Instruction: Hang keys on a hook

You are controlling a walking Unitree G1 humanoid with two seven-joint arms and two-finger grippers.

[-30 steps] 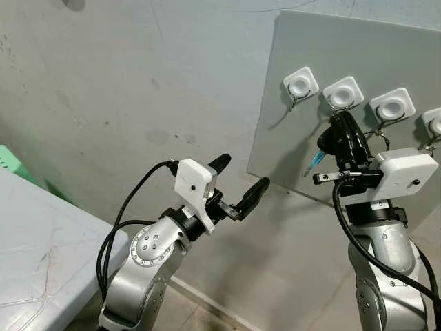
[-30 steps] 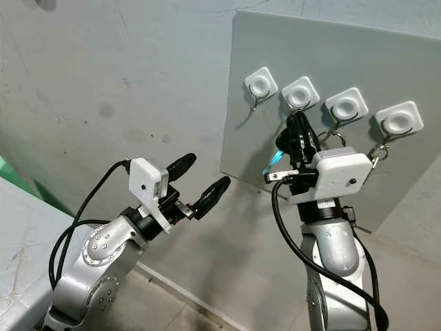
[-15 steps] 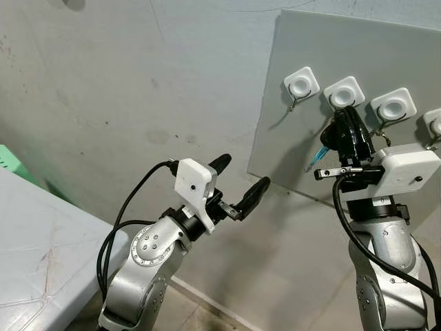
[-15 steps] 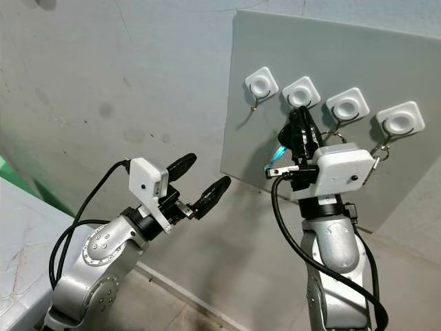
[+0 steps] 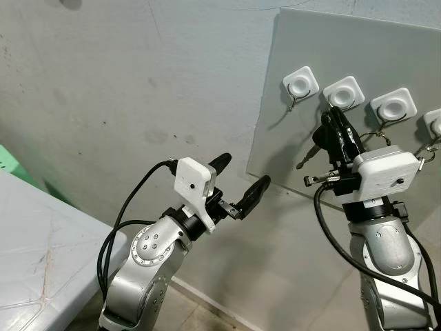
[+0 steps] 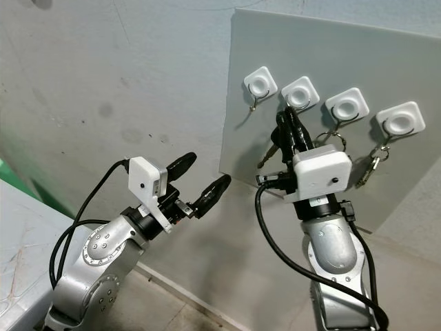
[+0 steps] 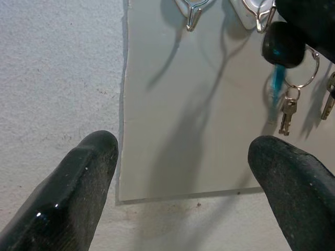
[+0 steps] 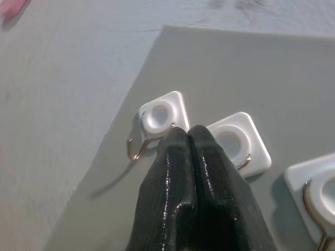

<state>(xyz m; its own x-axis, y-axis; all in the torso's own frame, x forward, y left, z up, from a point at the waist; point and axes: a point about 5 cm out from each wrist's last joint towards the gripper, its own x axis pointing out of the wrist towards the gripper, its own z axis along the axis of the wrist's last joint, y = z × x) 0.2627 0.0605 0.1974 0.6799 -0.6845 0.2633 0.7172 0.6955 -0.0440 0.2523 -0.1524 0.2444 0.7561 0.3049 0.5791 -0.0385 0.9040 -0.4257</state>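
Several white square hooks are stuck in a row on a grey board (image 5: 275,124): the first hook (image 5: 301,83), the second hook (image 5: 343,92) and the third hook (image 5: 393,105). My right gripper (image 5: 333,118) is raised against the board just below the second hook, shut on the keys (image 5: 317,143). A black key head and a blade dangle to its left. In the right wrist view the shut fingertips (image 8: 187,135) lie between the first hook (image 8: 161,116) and the second hook (image 8: 235,144). My left gripper (image 5: 241,174) is open, lower left of the board, with nothing between its fingers.
Another bunch of keys (image 6: 375,162) hangs on the far-right hook (image 6: 400,118). The board leans on a bare concrete wall (image 5: 138,89). A white table (image 5: 41,255) lies at lower left, with a green edge (image 5: 10,160) behind it.
My right gripper has turned a little and still sits under the second hook. The held keys have swung left, and the blade that looked blue in the head views now looks dark there. The left arm has not moved.
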